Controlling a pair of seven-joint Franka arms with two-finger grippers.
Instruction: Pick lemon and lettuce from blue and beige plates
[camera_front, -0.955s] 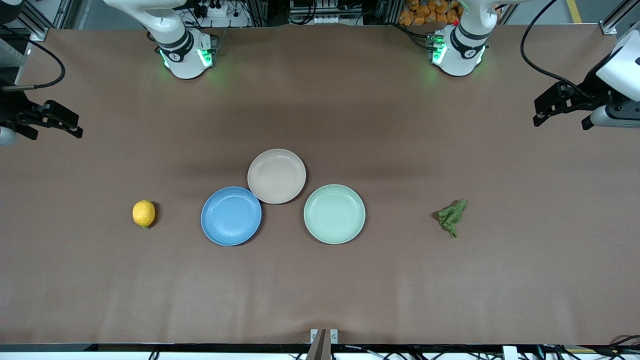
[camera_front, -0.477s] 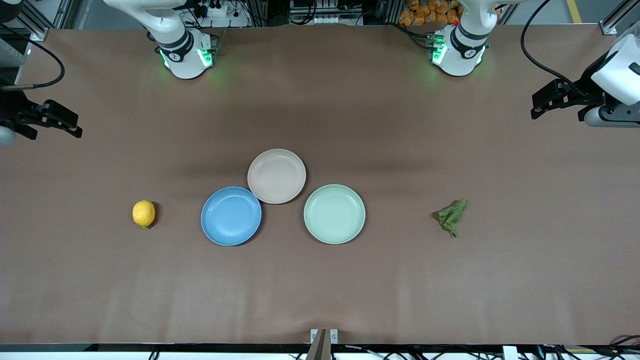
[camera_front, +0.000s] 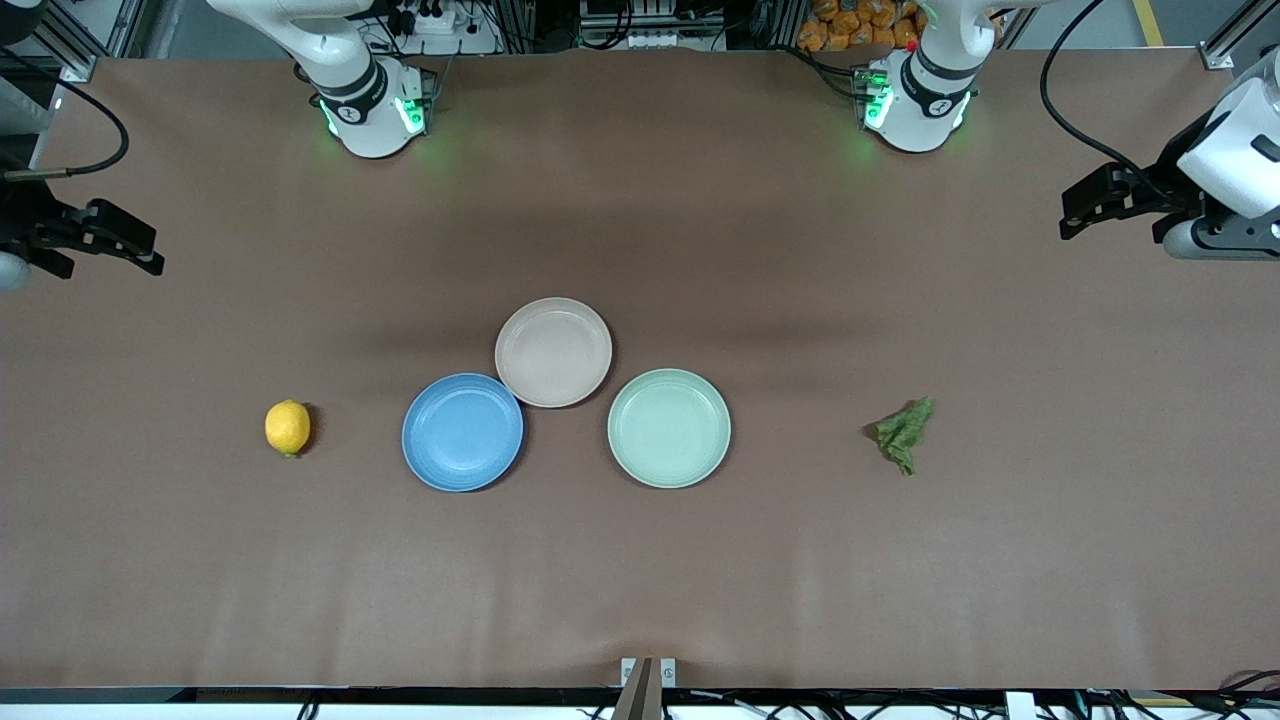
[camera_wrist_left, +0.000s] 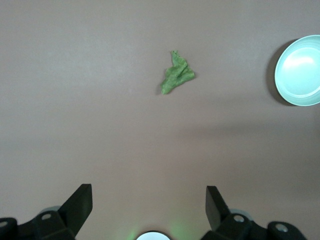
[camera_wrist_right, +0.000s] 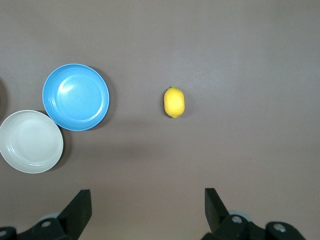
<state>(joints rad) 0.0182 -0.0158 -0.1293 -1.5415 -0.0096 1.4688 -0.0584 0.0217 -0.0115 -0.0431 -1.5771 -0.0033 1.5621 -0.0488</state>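
Observation:
The yellow lemon (camera_front: 288, 427) (camera_wrist_right: 174, 102) lies on the bare table toward the right arm's end, beside the blue plate (camera_front: 462, 432) (camera_wrist_right: 76, 96). The beige plate (camera_front: 553, 352) (camera_wrist_right: 31, 141) touches the blue one and sits farther from the front camera. Both plates hold nothing. The wrinkled green lettuce (camera_front: 903, 433) (camera_wrist_left: 177, 79) lies on the table toward the left arm's end. My left gripper (camera_front: 1068, 218) (camera_wrist_left: 148, 192) hangs open high over that end. My right gripper (camera_front: 150, 252) (camera_wrist_right: 146, 195) hangs open over the other end, with nothing between its fingers.
A pale mint-green plate (camera_front: 669, 428) (camera_wrist_left: 299, 70) with nothing on it lies between the blue plate and the lettuce. Brown table surface surrounds everything. The arm bases (camera_front: 372, 110) stand along the edge farthest from the front camera.
The left arm's hand has shifted slightly over its end of the table. The right arm, plates, lemon and lettuce have not moved.

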